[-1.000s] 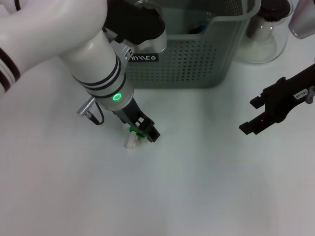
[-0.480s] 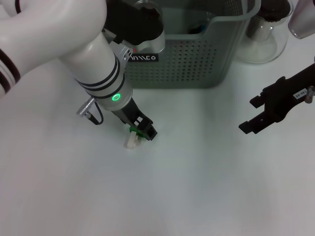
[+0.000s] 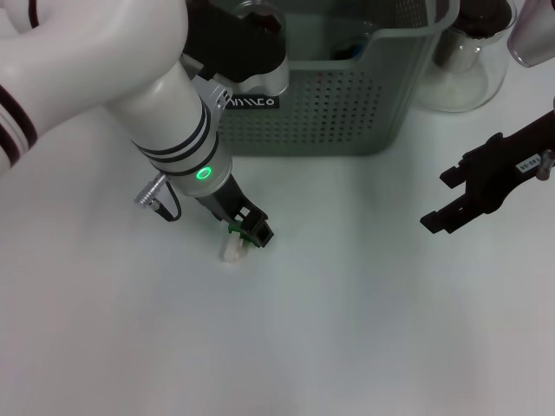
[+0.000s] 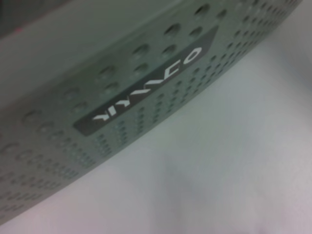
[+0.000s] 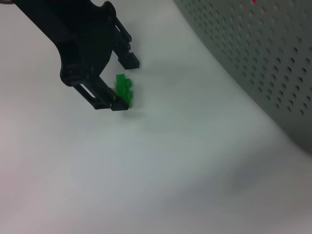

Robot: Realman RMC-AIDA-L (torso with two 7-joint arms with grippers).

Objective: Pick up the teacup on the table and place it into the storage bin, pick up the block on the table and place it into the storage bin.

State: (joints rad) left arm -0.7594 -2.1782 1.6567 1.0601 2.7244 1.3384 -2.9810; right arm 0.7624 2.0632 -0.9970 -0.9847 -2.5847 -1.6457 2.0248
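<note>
A small green and white block (image 3: pixel 231 248) lies on the white table in front of the storage bin (image 3: pixel 347 104). My left gripper (image 3: pixel 251 230) is down at the table, open, its black fingers on either side of the block. The right wrist view shows this from the side: the left gripper (image 5: pixel 124 83) straddles the green block (image 5: pixel 123 89), with the bin's perforated wall (image 5: pixel 263 58) behind. The bin's black label (image 4: pixel 146 83) shows in the left wrist view. My right gripper (image 3: pixel 444 204) hovers open at the right. The teacup is out of view.
A clear glass jug (image 3: pixel 468 65) stands to the right of the bin at the back. The bin's front wall is close behind the left arm. Bare table lies between the two grippers and toward the front edge.
The left gripper's fingers have shifted slightly left, closer around the block. The right arm has not moved.
</note>
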